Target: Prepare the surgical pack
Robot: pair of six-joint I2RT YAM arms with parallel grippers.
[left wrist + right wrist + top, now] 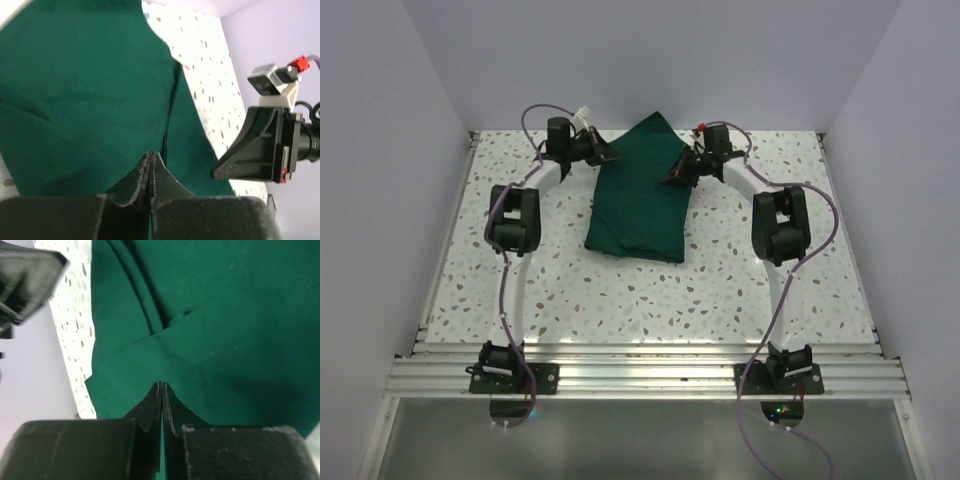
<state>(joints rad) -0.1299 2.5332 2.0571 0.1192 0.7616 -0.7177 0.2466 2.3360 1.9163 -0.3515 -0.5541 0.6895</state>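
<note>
The surgical pack shows as a dark green cloth point(640, 205), a folded bundle on the far middle of the table with one corner pointing to the back wall. No steel tray, scissors or gauze is in view. My left gripper point(610, 157) is at the cloth's far left edge, and my right gripper point(675, 177) is at its far right edge. In the left wrist view my left gripper point(151, 154) is shut just above the cloth point(85, 100). In the right wrist view my right gripper point(161, 384) is shut above folded layers of the cloth point(225, 330). Nothing shows between either pair of jaws.
The speckled white table point(620, 300) is walled at the back and both sides. An aluminium rail point(640, 375) runs along the near edge by the arm bases. The right gripper's body point(260, 150) is across the cloth from my left fingers.
</note>
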